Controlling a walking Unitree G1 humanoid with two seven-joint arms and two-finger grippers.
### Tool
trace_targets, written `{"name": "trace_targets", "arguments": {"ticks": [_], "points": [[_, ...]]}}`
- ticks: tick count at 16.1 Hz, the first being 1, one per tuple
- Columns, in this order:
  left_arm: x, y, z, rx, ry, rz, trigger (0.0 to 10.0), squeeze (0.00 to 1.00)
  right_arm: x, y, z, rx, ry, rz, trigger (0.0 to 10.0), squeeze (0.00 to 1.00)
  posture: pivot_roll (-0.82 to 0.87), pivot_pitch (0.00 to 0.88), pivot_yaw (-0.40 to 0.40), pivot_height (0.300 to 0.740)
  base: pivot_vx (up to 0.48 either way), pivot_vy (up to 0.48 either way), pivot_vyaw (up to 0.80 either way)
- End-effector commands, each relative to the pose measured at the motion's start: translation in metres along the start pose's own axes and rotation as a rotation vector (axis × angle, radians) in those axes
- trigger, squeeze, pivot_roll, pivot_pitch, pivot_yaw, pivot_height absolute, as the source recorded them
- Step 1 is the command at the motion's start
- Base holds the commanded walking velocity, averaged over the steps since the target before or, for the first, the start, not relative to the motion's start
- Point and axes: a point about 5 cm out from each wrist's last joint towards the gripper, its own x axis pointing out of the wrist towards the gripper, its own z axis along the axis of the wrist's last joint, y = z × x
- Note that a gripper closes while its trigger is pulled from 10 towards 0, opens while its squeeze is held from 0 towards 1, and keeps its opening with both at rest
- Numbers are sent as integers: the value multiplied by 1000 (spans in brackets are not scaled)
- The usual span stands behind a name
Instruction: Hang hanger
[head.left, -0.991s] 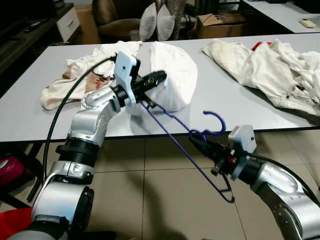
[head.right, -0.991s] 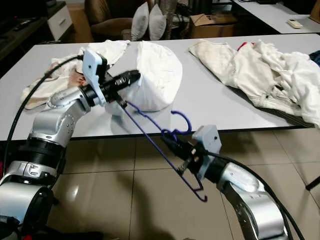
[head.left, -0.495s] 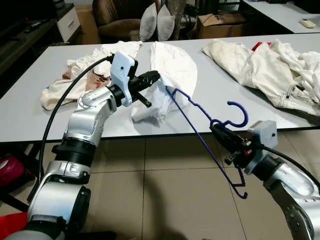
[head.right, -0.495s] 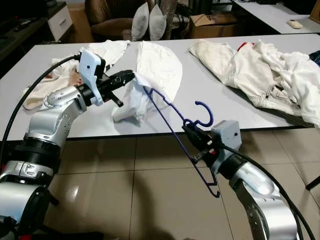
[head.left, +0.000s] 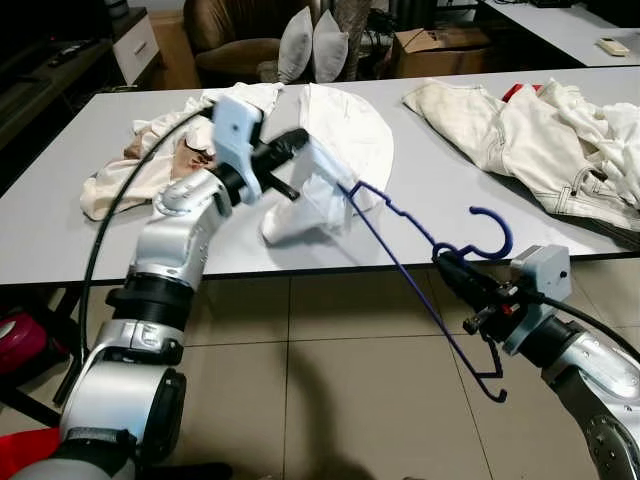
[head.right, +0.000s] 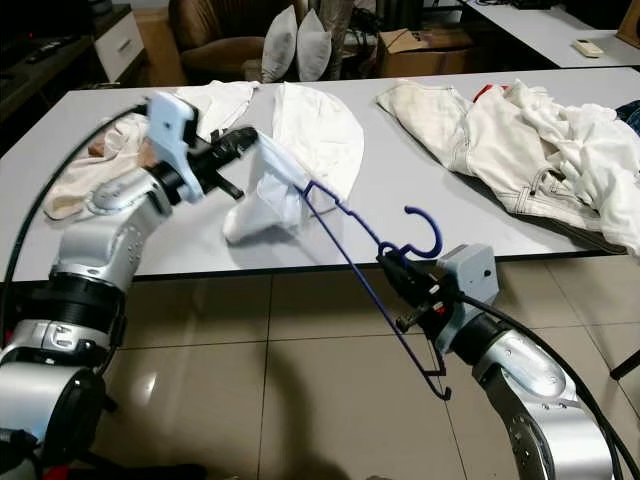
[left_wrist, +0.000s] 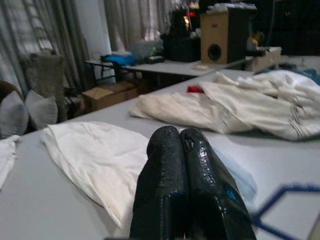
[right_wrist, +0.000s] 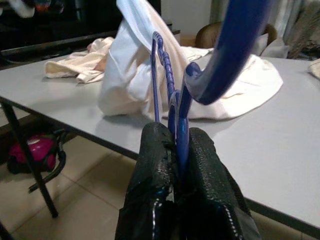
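Right gripper (head.left: 452, 268) is clamping the blue hanger (head.left: 420, 290) at its neck, off the table (head.left: 420, 215) edge at 4 o'clock. Left gripper (head.left: 292, 143), fingers closed, is pinching the white garment (head.left: 318, 195) at 10 o'clock, hanger's shoulder touching it.

Even room light is washing the head views, sharp except for the motion-blurred left gripper. Soft shadows are sitting under the desk (head.left: 420, 190) edge on the glossy floor (head.left: 330, 400), which is throwing faint glare. Left wrist view is running dim and soft; right wrist's near foreground is blurring.
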Motion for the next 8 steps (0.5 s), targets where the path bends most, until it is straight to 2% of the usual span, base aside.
{"name": "trace_targets", "arguments": {"ticks": [1,4,6,8], "points": [[1,12,26,18,-119,73,0,0,-2,0,-3,-10,21,-10,10000,0,-262,0,90,740,0,0,0],[0,19,47,-10,-259,142,0,0,-3,-1,-3,-9,28,-7,10000,0,-262,0,87,740,0,0,0],[5,9,49,-18,-285,88,0,0,-2,2,-6,-13,40,14,10000,0,-264,0,88,740,0,0,0],[6,13,54,-38,-338,161,0,0,0,6,-7,-19,46,37,10000,0,-267,0,92,740,0,0,0]]}}
